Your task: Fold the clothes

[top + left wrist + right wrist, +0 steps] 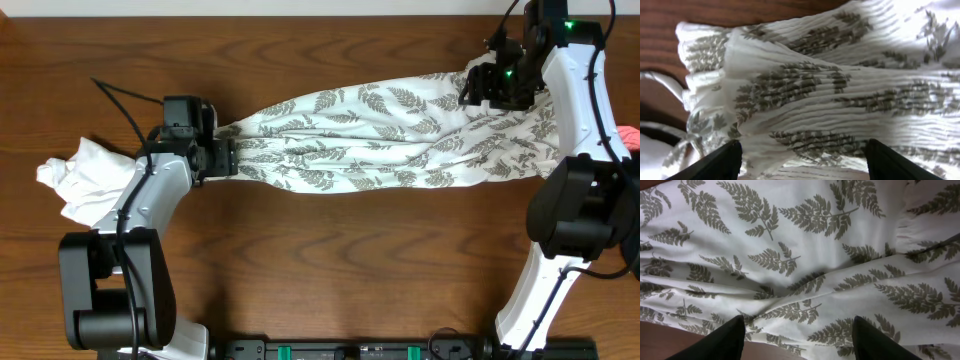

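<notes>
Left tool [230, 157] sits at the left end of the cloth, and on its wrist camera the two dark fingers [725, 161] stand wide apart, jaws open, with gathered, pleated fabric lying between and beyond them. Over on the far right, the right tool [478, 88] hovers well above the other end of the same cloth. Its fingers [730, 340] are also spread, jaws open, with printed cloth filling the view beneath them. Now the scene, biggest first. The dark wooden desk [350, 270] carries everything. Across its far half stretches the fern-print garment [380, 135], cream-white with grey-green leaves. It is drawn out long from left to right, narrow and bunched where it meets the left tool, and fanning wider toward the right tool, with long folds running along its length. On the right wrist camera a strip of desk shows at the lower left, just past the cloth's edge. At the far left of the desk lies the white garment [80, 175], crumpled in a heap, partly tucked under the left arm [150, 200], well apart from the fern cloth. A thin black cable [120, 96] trails behind that arm.
</notes>
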Controlling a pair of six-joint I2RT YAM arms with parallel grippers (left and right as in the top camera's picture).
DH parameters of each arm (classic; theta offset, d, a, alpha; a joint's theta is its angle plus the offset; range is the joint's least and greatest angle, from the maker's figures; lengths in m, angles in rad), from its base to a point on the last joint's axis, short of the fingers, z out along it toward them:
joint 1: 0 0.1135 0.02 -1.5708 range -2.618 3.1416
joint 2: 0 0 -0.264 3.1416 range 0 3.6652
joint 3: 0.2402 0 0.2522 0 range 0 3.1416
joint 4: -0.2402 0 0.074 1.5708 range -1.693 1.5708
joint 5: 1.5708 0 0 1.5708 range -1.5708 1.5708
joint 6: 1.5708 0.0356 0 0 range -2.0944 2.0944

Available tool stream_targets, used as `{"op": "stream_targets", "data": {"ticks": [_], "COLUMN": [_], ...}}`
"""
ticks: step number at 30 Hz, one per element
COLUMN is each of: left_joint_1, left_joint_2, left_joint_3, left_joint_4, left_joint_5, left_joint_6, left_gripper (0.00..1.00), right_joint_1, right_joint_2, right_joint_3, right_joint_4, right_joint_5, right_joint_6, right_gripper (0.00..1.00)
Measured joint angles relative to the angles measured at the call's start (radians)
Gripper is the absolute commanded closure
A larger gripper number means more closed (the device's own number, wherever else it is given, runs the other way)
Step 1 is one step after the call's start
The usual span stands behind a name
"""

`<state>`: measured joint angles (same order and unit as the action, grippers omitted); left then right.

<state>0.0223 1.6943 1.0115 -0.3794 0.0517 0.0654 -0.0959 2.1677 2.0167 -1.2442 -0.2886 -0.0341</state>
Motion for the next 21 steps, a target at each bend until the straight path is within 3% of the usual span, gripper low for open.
{"op": "stream_targets", "data": {"ticks": [5, 8, 11, 14, 16, 21], "left_joint_1": [0.0, 0.0, 0.0, 0.0, 0.0, 0.0], "left_joint_2": [0.0, 0.002, 0.019, 0.051, 0.065, 0.047], "left_joint_3": [0.0, 0.0, 0.001, 0.001, 0.001, 0.024], "left_joint_4": [0.003, 0.018, 0.024, 0.024, 0.023, -0.076], "left_joint_5": [0.0, 0.0, 0.003, 0.016, 0.02, 0.008], "left_joint_6": [0.121, 0.179, 0.221, 0.253, 0.261, 0.276], "left_gripper": [0.21, 0.27, 0.42, 0.69, 0.94, 0.94], "right_joint_1": [0.0, 0.0, 0.0, 0.0, 0.0, 0.0], "right_joint_2": [0.0, 0.0, 0.0, 0.0, 0.0, 0.0], "right_joint_3": [0.0, 0.0, 0.0, 0.0, 0.0, 0.0], "right_joint_4": [0.0, 0.0, 0.0, -0.001, -0.002, -0.002], "right_joint_5": [0.0, 0.0, 0.0, 0.0, 0.0, 0.003], "right_joint_6": [0.0, 0.0, 0.0, 0.0, 0.0, 0.0], "right_gripper": [0.33, 0.33, 0.33, 0.33, 0.33, 0.33]}}
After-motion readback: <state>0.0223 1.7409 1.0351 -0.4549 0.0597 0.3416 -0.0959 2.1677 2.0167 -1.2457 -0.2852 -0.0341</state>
